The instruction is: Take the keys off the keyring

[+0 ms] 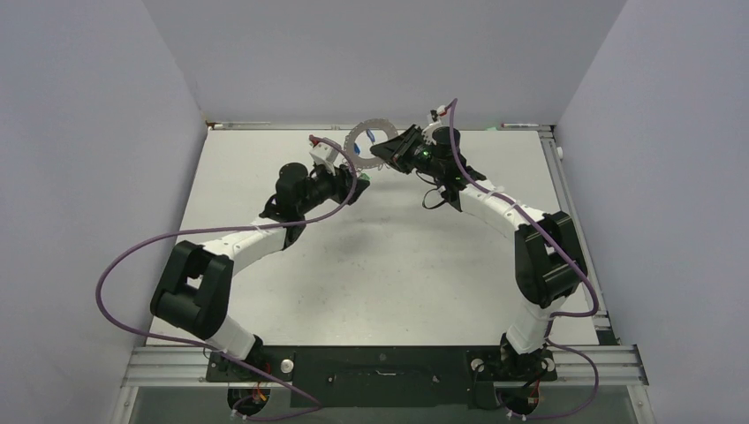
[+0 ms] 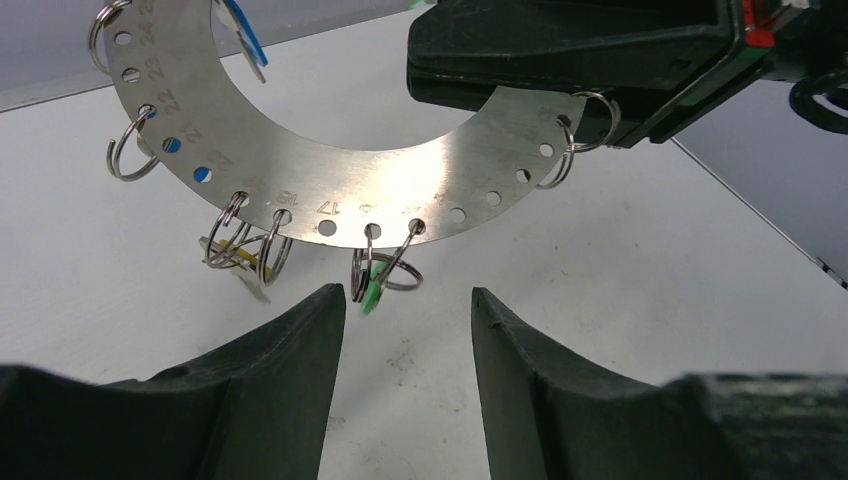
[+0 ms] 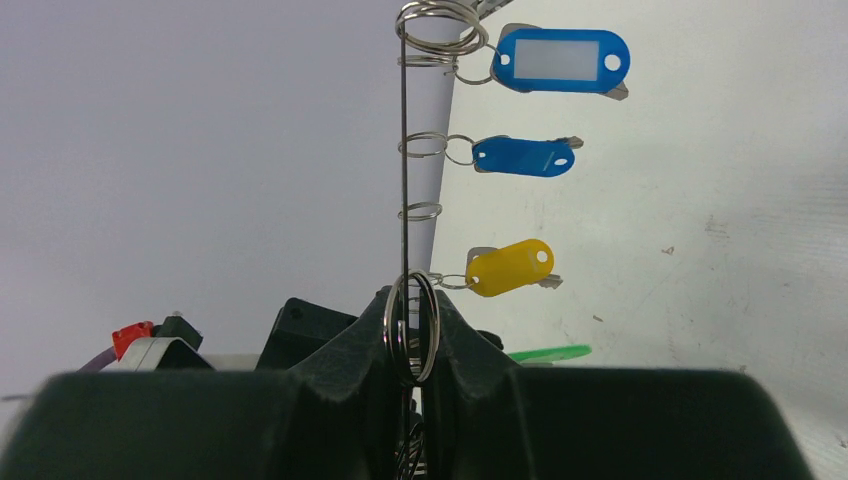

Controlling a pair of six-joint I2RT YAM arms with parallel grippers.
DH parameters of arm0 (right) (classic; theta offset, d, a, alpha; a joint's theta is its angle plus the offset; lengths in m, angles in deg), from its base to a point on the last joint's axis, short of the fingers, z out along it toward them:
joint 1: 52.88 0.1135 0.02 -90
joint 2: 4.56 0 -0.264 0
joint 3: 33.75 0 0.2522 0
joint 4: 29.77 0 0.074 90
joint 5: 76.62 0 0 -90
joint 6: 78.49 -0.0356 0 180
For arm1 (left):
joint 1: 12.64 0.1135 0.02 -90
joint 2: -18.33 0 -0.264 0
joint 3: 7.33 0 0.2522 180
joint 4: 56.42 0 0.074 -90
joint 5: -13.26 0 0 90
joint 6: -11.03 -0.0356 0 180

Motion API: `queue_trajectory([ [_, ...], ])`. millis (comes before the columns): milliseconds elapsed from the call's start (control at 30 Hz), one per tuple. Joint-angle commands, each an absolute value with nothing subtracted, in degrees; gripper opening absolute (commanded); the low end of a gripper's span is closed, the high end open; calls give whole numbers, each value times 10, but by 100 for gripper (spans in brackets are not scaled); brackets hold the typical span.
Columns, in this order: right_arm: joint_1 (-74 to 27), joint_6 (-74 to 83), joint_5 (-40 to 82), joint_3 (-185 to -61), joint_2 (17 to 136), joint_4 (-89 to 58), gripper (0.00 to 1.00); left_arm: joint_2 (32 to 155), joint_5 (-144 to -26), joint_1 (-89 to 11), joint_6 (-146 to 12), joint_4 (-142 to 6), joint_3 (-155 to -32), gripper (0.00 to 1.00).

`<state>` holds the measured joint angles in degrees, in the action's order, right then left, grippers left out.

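Left wrist view, and we're looking across at the keyring [image 2: 400, 185]: a flat steel band punched with numbered holes, held in the air above the table [image 2: 620, 300]. The right claw [image 2: 560, 50] is pressed together on its upper right edge, a firm pinch. On the right wrist view the band runs edge-on, and the keys [image 3: 525, 156] dangle off it on blue and yellow tags. The left claw [image 2: 405, 320] sits just below with its jaws partly spread and nothing between them. It's lined up under the green-tagged key [image 2: 372, 290] and its split ring [image 2: 385, 272]. That band looks rigid and shouldn't flex. The key is featherlight and likely to swing, its tag slick plastic, the split ring springy and stubborn. The tag looks the best place to grab, not the thin wire.
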<state>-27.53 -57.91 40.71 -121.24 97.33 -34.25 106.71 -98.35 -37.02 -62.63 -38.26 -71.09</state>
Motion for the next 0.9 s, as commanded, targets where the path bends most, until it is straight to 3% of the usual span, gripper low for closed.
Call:
queue_trajectory([
  [0,-271,-579,407,-1240,965,-383,5,1087,-943,-373,-638,-299,-717,45],
  [400,-272,-590,415,-1234,958,-397,5,1117,-957,-374,-610,-259,-710,28],
  [733,-273,-600,420,-1229,955,-409,5,1136,-982,-373,-589,-218,-700,25],
  [867,-275,-602,420,-1225,953,-411,5,1137,-989,-373,-585,-207,-694,19],
])
